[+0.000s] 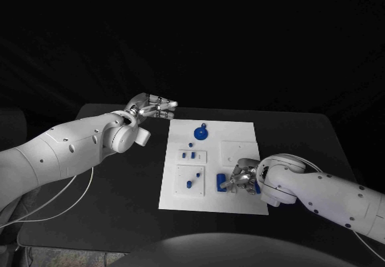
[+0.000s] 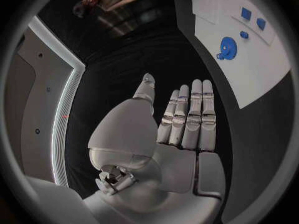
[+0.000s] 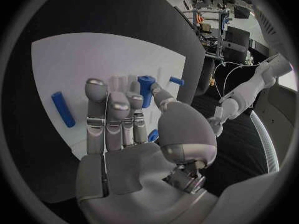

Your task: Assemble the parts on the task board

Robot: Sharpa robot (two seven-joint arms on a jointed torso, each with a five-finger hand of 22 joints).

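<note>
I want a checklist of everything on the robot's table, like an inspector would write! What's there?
Surface: black table, bare around the board.
Job's things: white task board in the middle; blue round part at its far end, small blue parts in the recesses, blue bar near the right hand.
Clutter: nothing seen.
Hands: left hand off the board, fingers straight, holding nothing; right hand over the board's near end, grip unclear.
Cables: thin white cable under the left arm.
Surroundings: dark.

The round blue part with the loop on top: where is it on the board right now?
In the head view the round blue part lies at the far end of the task board, nearer its left edge, close to the left hand that hovers off the board's far-left corner.
</note>
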